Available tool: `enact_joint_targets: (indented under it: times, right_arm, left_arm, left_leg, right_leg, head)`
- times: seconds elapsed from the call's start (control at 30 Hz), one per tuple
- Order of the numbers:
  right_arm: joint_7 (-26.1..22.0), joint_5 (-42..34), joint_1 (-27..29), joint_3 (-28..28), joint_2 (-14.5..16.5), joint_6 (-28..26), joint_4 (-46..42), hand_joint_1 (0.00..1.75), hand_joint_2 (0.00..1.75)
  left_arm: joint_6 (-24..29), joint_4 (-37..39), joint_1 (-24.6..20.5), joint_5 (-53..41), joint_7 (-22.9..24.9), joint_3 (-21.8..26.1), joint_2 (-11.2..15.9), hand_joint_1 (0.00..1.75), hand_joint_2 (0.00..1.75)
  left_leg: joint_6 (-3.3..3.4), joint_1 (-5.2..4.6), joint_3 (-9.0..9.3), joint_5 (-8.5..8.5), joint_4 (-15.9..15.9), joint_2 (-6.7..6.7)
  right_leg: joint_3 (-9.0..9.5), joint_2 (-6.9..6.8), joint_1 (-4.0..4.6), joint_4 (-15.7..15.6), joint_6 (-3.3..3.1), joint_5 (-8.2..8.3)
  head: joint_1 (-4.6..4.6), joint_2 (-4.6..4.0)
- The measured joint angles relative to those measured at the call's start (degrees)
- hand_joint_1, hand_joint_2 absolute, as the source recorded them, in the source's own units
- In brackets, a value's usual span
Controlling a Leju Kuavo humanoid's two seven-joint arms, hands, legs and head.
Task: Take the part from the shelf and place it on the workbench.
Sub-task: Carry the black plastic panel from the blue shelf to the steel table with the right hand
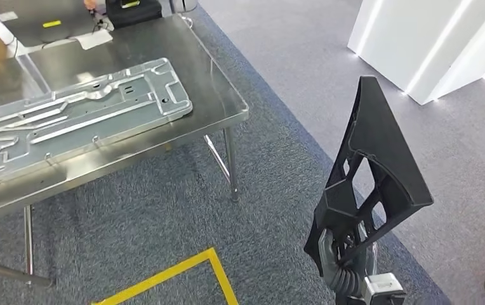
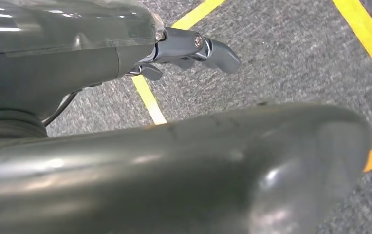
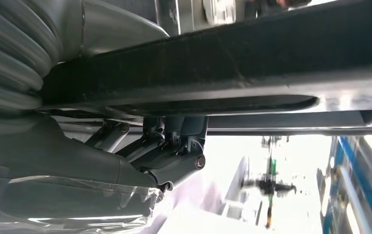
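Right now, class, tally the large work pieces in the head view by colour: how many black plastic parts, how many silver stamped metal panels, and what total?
Black plastic triangular part, gripped by the right hand: 1
Silver stamped metal panel, lying on the steel workbench: 1
Total: 2

Black triangular part [image 1: 379, 171] upright – held aloft, right of workbench [image 1: 218, 95].

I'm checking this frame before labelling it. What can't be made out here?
- Left hand: left wrist view, a dark rounded body part hides most of it.
- Right hand: head view, the black part covers its fingers.
- Metal panel on the workbench: cut off by the frame's left edge.
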Motion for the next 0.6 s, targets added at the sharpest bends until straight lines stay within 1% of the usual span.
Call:
enact_joint_targets:
  times: [0.03, 0.07, 0.1, 0.13, 0.17, 0.2, 0.23, 0.27, 0.3, 0.33, 0.37, 0.4, 0.43, 0.47, 0.53, 0.57, 0.6]
  right_arm:
    - [0.0, 0.0, 0.0, 0.0, 0.0, 0.0, 0.0, 1.75, 1.75]
    - [0.0, -0.1, 0.1, 0.0, 0.0, 0.1, 0.0, 1.75, 1.75]
    - [0.0, -0.1, 0.0, 0.0, 0.0, 0.2, -0.1, 1.75, 1.75]
    - [0.0, -0.1, 0.0, 0.0, 0.0, 0.2, -0.1, 1.75, 1.75]
    - [0.0, -0.1, 0.0, 0.0, 0.0, 0.3, -0.1, 1.75, 1.75]
    - [0.0, -0.1, 0.0, 0.0, 0.0, 0.4, -0.1, 1.75, 1.75]
    - [0.0, -0.1, 0.0, 0.0, -0.1, 0.4, -0.1, 1.75, 1.75]
    - [0.0, -0.2, 0.1, 0.0, -0.1, 0.5, -0.1, 1.75, 1.75]
    - [0.0, -0.2, 0.1, 0.0, -0.1, 0.5, -0.1, 1.75, 1.75]
    - [0.0, -0.2, 0.1, 0.0, -0.1, 0.6, -0.1, 1.75, 1.75]
    - [0.0, -0.2, 0.1, 0.0, -0.1, 0.6, -0.1, 1.75, 1.75]
    - [0.0, -0.2, 0.1, 0.0, -0.1, 0.6, -0.1, 1.75, 1.75]
    - [0.1, -0.2, 0.1, 0.0, -0.1, 0.6, -0.1, 1.75, 1.75]
    - [0.3, -0.2, 0.1, 0.0, -0.1, 0.5, -0.1, 1.75, 1.75]
    - [1.0, -0.1, 0.3, 0.0, -0.1, 0.0, -0.1, 1.75, 1.75]
    - [1.3, 0.0, 0.4, 0.0, -0.1, -0.3, -0.1, 1.75, 1.75]
    - [1.5, 0.1, 0.4, 0.0, -0.1, -0.5, -0.1, 1.75, 1.75]
  left_arm:
    - [0.0, 0.0, 0.0, 0.0, 0.0, 0.0, 0.0, 0.0, 0.0]
    - [0.0, 0.0, -0.1, 0.0, -0.1, 0.0, 0.0, 0.0, 0.0]
    - [0.0, 0.0, -0.1, 0.0, -0.1, 0.0, 0.0, 0.0, 0.0]
    - [0.0, 0.0, -0.1, 0.0, -0.1, 0.0, 0.0, 0.0, 0.0]
    - [0.0, 0.0, 0.0, 0.0, -0.1, 0.0, 0.0, 0.0, 0.0]
    - [0.0, 0.0, 0.0, 0.0, -0.1, 0.0, 0.0, 0.0, 0.0]
    - [0.0, 0.0, 0.1, 0.0, -0.1, 0.0, 0.0, 0.0, 0.0]
    - [0.0, 0.0, 0.1, -0.1, -0.1, 0.0, 0.0, 0.0, 0.0]
    - [0.0, 0.0, 0.2, -0.1, -0.1, 0.0, 0.0, 0.0, 0.0]
    - [0.1, 0.0, 0.1, -0.1, -0.1, 0.0, 0.0, 0.0, 0.0]
    - [0.1, 0.0, 0.1, -0.1, -0.1, 0.0, 0.0, 0.0, 0.0]
    - [0.2, 0.0, 0.1, -0.1, -0.1, 0.0, 0.1, 0.0, 0.0]
    - [0.2, 0.0, 0.0, -0.2, -0.1, 0.0, 0.1, 0.0, 0.0]
    - [0.3, 0.0, -0.1, -0.2, -0.1, 0.0, 0.2, 0.0, 0.0]
    - [0.3, 0.0, -0.3, -0.1, 0.0, 0.1, 0.2, 0.0, 0.0]
    - [0.3, 0.0, -0.4, -0.1, 0.0, 0.1, 0.2, 0.0, 0.0]
    - [0.3, 0.0, -0.4, -0.1, -0.1, 0.1, 0.1, 0.0, 0.0]
  left_leg:
    - [-0.4, 0.16, 0.2, -0.18, 0.0, 0.2]
    - [-0.74, 0.31, 0.21, -0.7, 0.4, -0.38]
    - [-0.99, 0.48, -0.35, -1.95, 1.9, -1.59]
    - [-1.18, 0.61, -1.51, -3.74, 4.6, -3.15]
    - [-1.21, 0.64, -3.2, -5.85, 8.4, -4.51]
    - [-1.17, 0.65, -5.15, -7.74, 12.5, -5.22]
    - [-1.05, 0.63, -6.7, -8.7, 15.6, -5.45]
    - [-0.83, 0.6, -7.46, -8.56, 17.0, -5.53]
    - [-0.47, 0.51, -7.06, -7.17, 15.8, -5.7]
    - [0.03, 0.38, -5.67, -4.96, 12.6, -6.2]
    - [0.67, 0.2, -3.86, -2.79, 8.4, -7.19]
    - [1.23, 0.08, -2.23, -1.18, 4.6, -8.17]
    - [1.6, -0.09, -1.21, -0.36, 2.1, -8.96]
    - [1.83, -0.24, -0.79, -0.19, 1.0, -9.37]
    - [2.01, -0.35, -0.61, 0.14, 0.3, -9.04]
    - [2.17, -0.24, -0.39, 0.56, -0.2, -8.74]
    - [2.41, -0.1, -0.19, 1.03, -0.8, -8.38]
  right_leg:
    - [-0.1, 0.69, 0.03, 0.0, -0.47, 0.04]
    - [-0.19, 1.33, -0.02, 0.0, -0.89, 0.14]
    - [-0.29, 2.02, -0.07, -0.1, -1.28, 0.29]
    - [-0.39, 2.68, -0.06, -0.2, -1.62, 0.42]
    - [-0.53, 3.38, 0.08, -0.2, -1.86, 0.49]
    - [-0.67, 4.15, 0.26, -0.2, -2.05, 0.55]
    - [-0.76, 4.97, 0.47, -0.1, -2.17, 0.61]
    - [-0.8, 5.83, 0.67, -0.1, -2.25, 0.66]
    - [-0.78, 6.73, 0.87, -0.1, -2.3, 0.71]
    - [-0.7, 7.62, 1.03, -0.1, -2.32, 0.75]
    - [-0.63, 8.31, 1.09, -0.1, -2.33, 0.8]
    - [-0.59, 8.93, 1.19, -0.1, -2.26, 0.88]
    - [-0.65, 9.4, 1.12, -0.1, -2.06, 1.0]
    - [-0.75, 9.75, 0.98, -0.1, -1.78, 1.12]
    - [-0.89, 10.34, 0.78, -0.2, -0.96, 1.4]
    - [-1.0, 9.77, 0.84, 0.0, -0.67, 1.24]
    - [-1.46, 8.64, 0.96, 1.0, -0.44, 0.45]
  head:
    - [-0.05, 0.01]
    - [-0.07, 0.01]
    - [-0.11, 0.01]
    - [-0.18, 0.01]
    - [-0.22, 0.01]
    - [-0.25, 0.01]
    - [-0.26, 0.01]
    - [-0.26, 0.01]
    - [-0.26, 0.01]
    - [-0.26, 0.0]
    - [-0.24, 0.0]
    - [-0.22, 0.0]
    - [-0.25, 0.0]
    - [-0.26, 0.0]
    - [-0.31, 0.01]
    - [-0.27, 0.01]
    - [-0.2, 0.01]
